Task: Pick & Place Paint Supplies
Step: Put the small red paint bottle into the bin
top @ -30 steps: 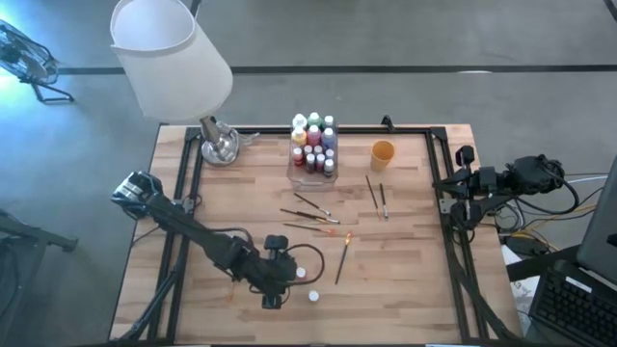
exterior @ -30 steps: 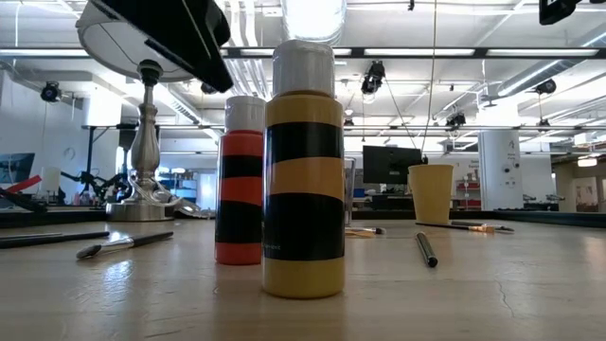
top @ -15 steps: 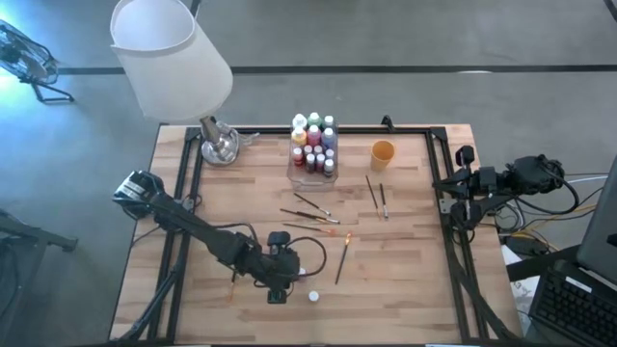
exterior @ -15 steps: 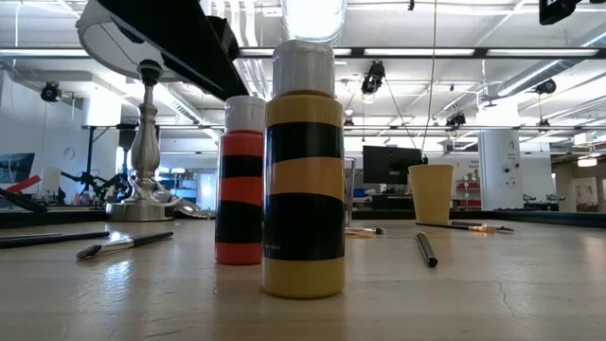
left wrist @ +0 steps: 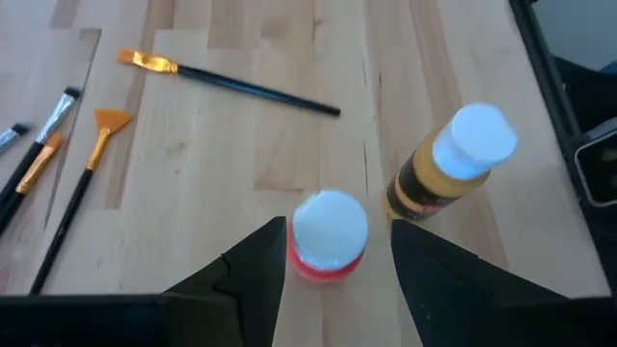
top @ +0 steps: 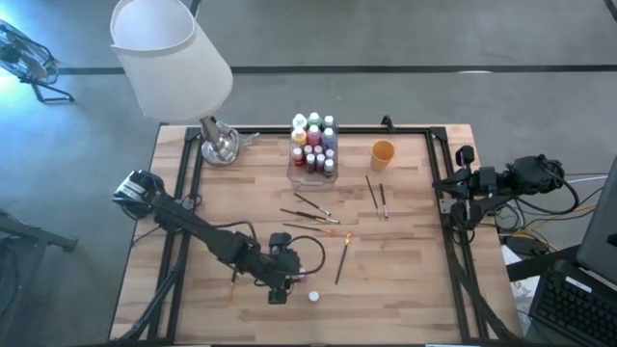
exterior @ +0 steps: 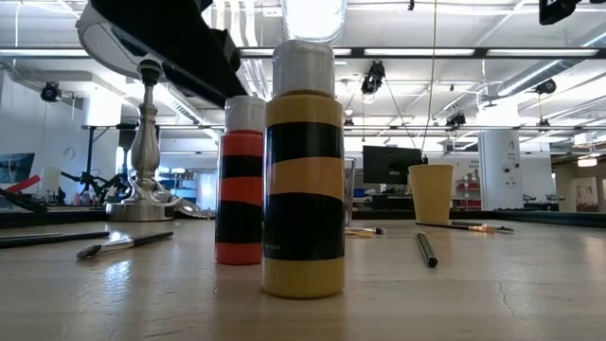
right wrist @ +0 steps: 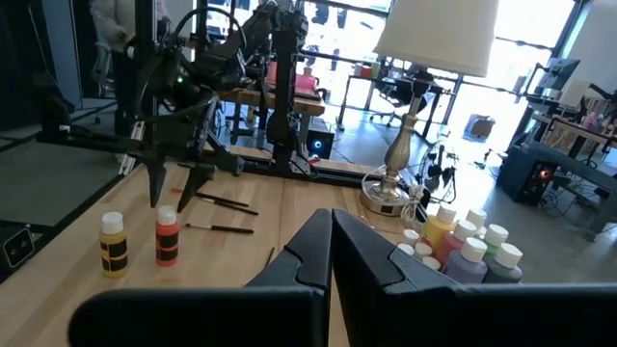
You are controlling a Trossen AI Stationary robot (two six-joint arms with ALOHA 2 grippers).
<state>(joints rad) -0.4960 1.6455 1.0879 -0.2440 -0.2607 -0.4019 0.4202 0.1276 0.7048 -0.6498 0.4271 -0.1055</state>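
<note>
The left end effector (left wrist: 333, 280) hovered with its fingers partly open on either side of a red paint bottle (left wrist: 328, 234) standing upright on the wooden counter (left wrist: 241, 154), just beside a yellow paint bottle (left wrist: 451, 164) and well away from the clear box (top: 312, 162) of bottles at the counter's far edge. The step appeared to be the approach to grasp; next it likely needed to lower and close on the red bottle without knocking the yellow one. The right end effector (right wrist: 331, 241) rested shut, off to the counter's side.

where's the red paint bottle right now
In the left wrist view the red paint bottle stands upright between the open fingers of the left gripper, near the table's front edge, with the yellow paint bottle beside it.
</note>
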